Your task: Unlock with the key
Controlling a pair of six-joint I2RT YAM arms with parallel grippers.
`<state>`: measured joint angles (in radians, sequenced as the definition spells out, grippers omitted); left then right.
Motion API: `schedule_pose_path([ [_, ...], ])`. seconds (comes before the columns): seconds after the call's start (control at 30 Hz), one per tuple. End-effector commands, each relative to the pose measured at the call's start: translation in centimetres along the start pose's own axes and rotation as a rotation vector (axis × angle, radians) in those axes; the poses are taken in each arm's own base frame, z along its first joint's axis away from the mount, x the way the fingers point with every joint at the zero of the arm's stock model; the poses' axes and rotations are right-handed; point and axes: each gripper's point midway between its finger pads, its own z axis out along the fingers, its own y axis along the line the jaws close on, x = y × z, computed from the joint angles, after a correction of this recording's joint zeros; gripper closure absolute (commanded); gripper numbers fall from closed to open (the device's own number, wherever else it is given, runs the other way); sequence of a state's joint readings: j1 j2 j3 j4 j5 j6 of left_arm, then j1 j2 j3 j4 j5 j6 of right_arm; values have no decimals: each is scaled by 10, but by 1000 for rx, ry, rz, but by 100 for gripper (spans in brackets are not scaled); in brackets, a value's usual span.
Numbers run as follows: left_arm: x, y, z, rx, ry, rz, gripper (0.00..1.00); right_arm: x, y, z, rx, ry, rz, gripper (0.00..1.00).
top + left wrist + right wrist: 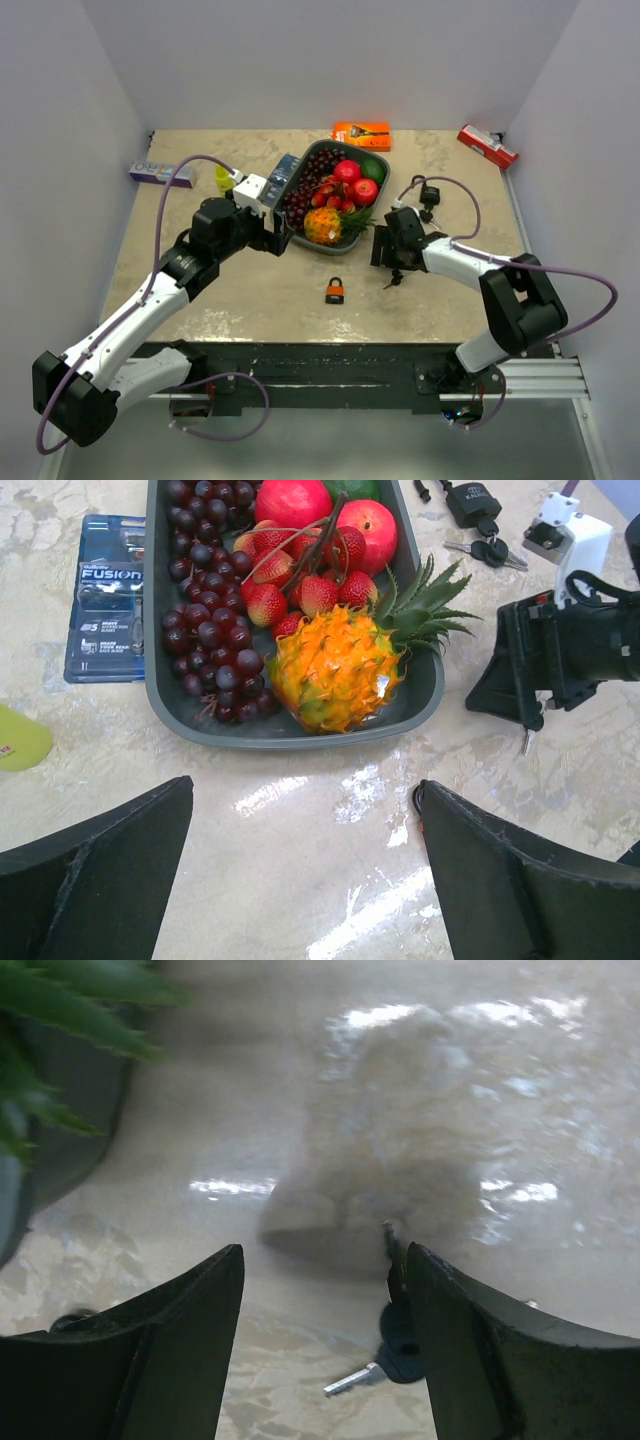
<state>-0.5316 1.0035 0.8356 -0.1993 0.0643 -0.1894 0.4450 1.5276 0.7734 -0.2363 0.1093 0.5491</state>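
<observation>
Top view, left to right. A toothpaste box lies at the upper left edge of the bench. The left gripper hovers just left of the fruit tray. In the left wrist view its jaws are released, spread wide over bare bench, with nothing between them. A blue razor pack lies against the tray's left wall. The tray holds grapes, strawberries, apples and a pineapple.

The orange padlock lies alone at lower centre, below the tray and apart from both grippers.

The key lies on the bench right of the padlock, under the right gripper. In the right wrist view those jaws stand apart, released, low over the bench. The key's black head sits just inside the right-hand finger; contact cannot be confirmed.

A black padlock with keys lies further right. A red box sits at the upper right corner.
</observation>
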Motion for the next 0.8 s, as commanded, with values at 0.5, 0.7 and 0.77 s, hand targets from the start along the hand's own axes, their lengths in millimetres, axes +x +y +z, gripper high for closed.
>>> schedule_pose_path([
  [0.5, -7, -4, -1, 22, -30, 23, 1, -4, -15, -34, 182, 2, -226, 25],
  [0.7, -6, -5, -1, 27, -26, 23, 1, 4, -18, -34, 214, 80, -249, 26],
  [0.77, -5, -5, -1, 27, -23, 22, 1, 8, -21, -34, 223, 98, -243, 28],
])
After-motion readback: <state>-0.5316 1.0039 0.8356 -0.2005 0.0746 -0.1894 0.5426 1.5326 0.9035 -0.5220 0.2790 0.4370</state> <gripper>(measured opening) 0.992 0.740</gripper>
